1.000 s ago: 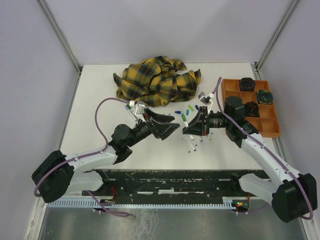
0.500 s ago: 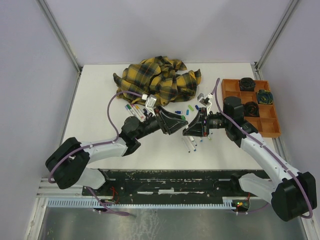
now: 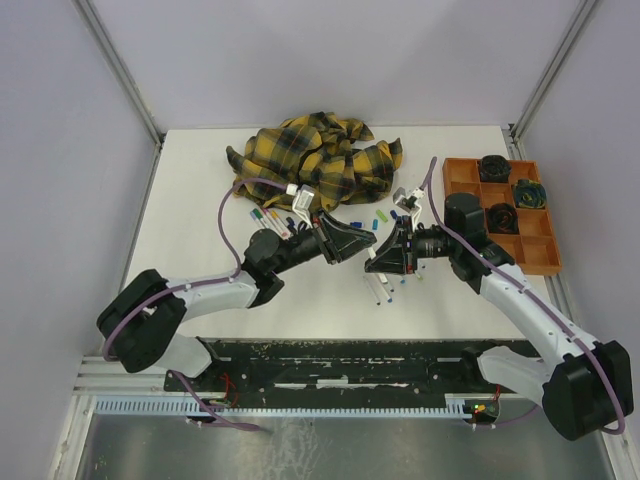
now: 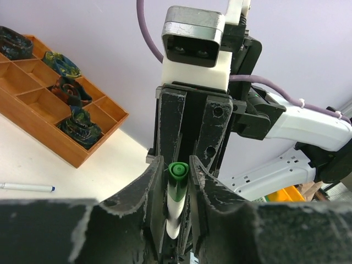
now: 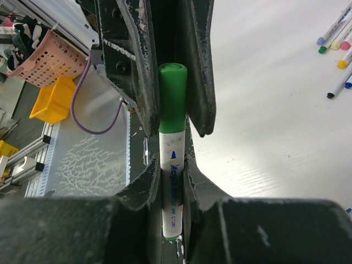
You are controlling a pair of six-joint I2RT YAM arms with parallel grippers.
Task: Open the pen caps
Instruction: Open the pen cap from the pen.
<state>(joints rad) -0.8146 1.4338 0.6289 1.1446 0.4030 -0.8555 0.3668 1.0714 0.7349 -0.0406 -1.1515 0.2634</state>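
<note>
Low in the middle of the top view, a few loose pens (image 3: 378,290) lie on the white table (image 3: 200,210). Just above them the two grippers meet tip to tip.

The right gripper (image 3: 373,260) comes in from the right and holds a pen (image 5: 171,192) tight by its white barrel. We see that low in the middle of the right wrist view. The pen's green cap (image 5: 172,99) sticks out past those fingers, and it is on the pen.

The left gripper (image 3: 355,245) comes in from the left. Its jaws are narrow, with one finger at each side of the green cap. They are right beside it, but we cannot tell if they squeeze it.

Up and to the left of the left gripper lie some other pens (image 3: 268,218). A few little loose caps (image 3: 377,218) — blue and green — lie just above the grippers.

Farther back, at the top middle, lies a yellow and black plaid cloth (image 3: 315,160), all bunched up. At the right edge sits an orange tray (image 3: 530,252) — some of its boxes have dark things in them.
</note>
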